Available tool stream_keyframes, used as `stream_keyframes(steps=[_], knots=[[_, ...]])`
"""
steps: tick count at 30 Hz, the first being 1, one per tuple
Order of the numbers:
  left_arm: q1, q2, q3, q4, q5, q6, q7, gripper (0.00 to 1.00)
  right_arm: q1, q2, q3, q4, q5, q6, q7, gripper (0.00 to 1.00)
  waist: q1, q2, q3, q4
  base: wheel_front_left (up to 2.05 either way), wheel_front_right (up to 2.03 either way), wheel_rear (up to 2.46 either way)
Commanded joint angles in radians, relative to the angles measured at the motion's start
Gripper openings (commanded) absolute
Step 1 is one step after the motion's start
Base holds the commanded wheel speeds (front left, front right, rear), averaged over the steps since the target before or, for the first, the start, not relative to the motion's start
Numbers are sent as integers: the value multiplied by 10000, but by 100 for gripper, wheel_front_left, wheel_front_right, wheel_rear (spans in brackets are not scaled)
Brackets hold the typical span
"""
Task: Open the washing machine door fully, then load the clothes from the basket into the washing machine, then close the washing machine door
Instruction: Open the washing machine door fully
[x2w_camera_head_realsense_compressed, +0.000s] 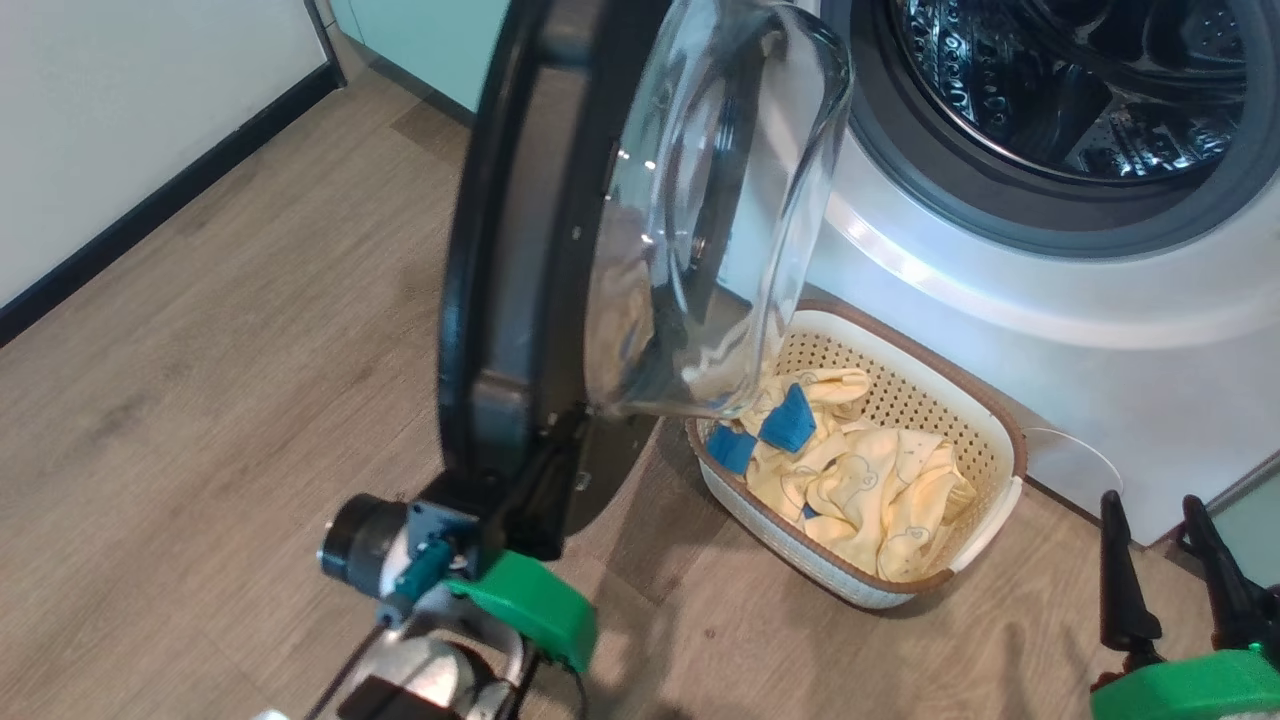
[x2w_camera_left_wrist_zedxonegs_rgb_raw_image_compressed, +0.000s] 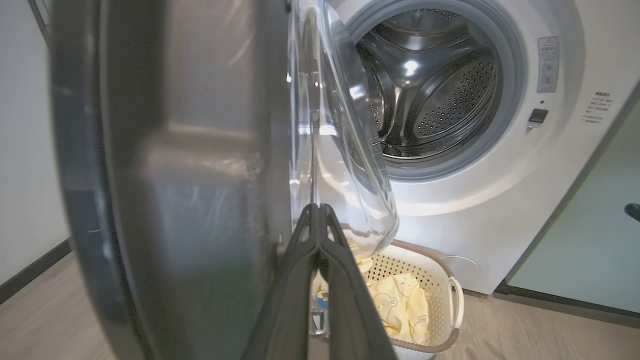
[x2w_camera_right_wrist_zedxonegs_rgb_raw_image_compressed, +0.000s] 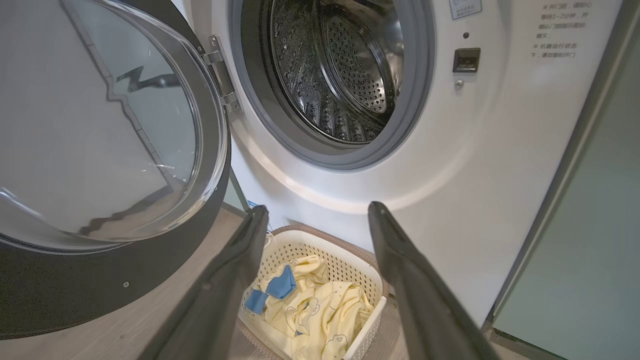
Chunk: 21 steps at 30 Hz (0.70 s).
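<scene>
The washing machine door (x2w_camera_head_realsense_compressed: 500, 250) stands open and edge-on to me, its glass bowl (x2w_camera_head_realsense_compressed: 700, 200) bulging toward the washing machine (x2w_camera_head_realsense_compressed: 1000, 330). My left gripper (x2w_camera_left_wrist_zedxonegs_rgb_raw_image_compressed: 318, 207) is shut, its fingertips touching the door's dark grey inner face (x2w_camera_left_wrist_zedxonegs_rgb_raw_image_compressed: 200, 175) beside the glass, low on the door (x2w_camera_head_realsense_compressed: 560, 440). The steel drum (x2w_camera_right_wrist_zedxonegs_rgb_raw_image_compressed: 340, 75) looks empty. The basket (x2w_camera_head_realsense_compressed: 1000, 420) sits on the floor against the washer front, holding the clothes (x2w_camera_head_realsense_compressed: 870, 480), pale yellow with blue patches. My right gripper (x2w_camera_right_wrist_zedxonegs_rgb_raw_image_compressed: 316, 210) hangs open above and in front of the basket (x2w_camera_right_wrist_zedxonegs_rgb_raw_image_compressed: 320, 240), holding nothing; it also appears at the lower right (x2w_camera_head_realsense_compressed: 1170, 560).
Pale green cabinets flank the washer on the left (x2w_camera_head_realsense_compressed: 430, 40) and right (x2w_camera_right_wrist_zedxonegs_rgb_raw_image_compressed: 575, 250). A white wall with a black skirting (x2w_camera_head_realsense_compressed: 150, 200) runs along the left. Open wooden floor (x2w_camera_head_realsense_compressed: 250, 400) lies left of the door.
</scene>
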<state>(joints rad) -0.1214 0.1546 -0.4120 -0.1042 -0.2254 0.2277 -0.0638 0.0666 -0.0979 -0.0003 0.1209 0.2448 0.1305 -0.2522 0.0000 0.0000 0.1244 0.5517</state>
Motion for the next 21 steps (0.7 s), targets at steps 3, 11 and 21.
stream_keyframes(steps=[3,11,21], knots=[[-286,348,803,-67,-111,152,-245,0,-436,-322,231,-198,1,2,-95,100,0,0,8,-3,0,0,0],[-707,710,1569,942,-431,144,-795,0,-390,-431,113,-102,46,2,-95,100,0,0,8,-35,0,0,0],[-1717,946,2337,3033,-991,-359,-1752,0,-115,-559,-146,-341,-25,2,29,100,0,0,142,-150,0,0,0]])
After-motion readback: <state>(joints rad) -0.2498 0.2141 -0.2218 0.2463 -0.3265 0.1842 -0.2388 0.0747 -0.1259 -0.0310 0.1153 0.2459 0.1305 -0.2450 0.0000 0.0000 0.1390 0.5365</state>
